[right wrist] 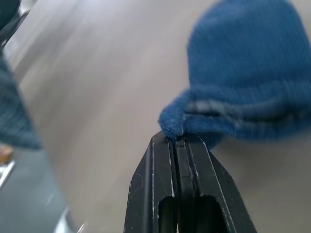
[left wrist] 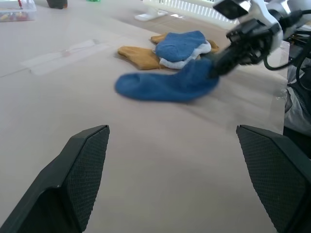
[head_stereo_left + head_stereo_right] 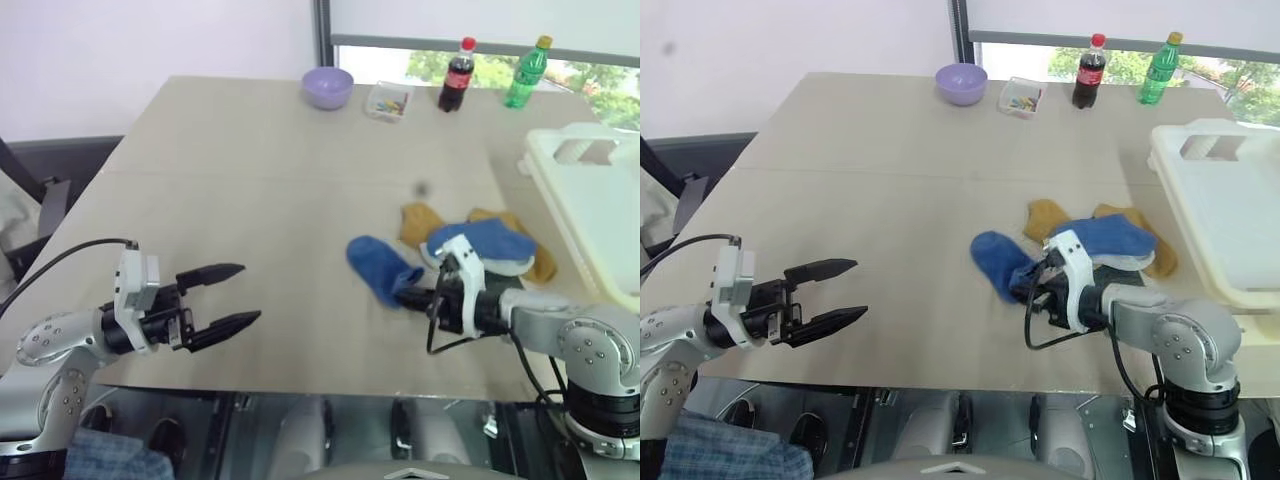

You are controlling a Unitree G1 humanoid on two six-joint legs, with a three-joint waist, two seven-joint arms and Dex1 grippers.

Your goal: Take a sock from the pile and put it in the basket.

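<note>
The right gripper (image 1: 181, 138) is clamped on the edge of a blue sock (image 3: 380, 268) lying just ahead of its tips, with the pile (image 3: 478, 243) beside it. The left gripper (image 3: 232, 296) gapes wide, well apart.

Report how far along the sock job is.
Done: the right gripper is shut on the edge of a blue sock lying beside the pile. In hand: that sock, resting on the table. Left: carrying it into the basket. The left gripper hangs open.
</note>
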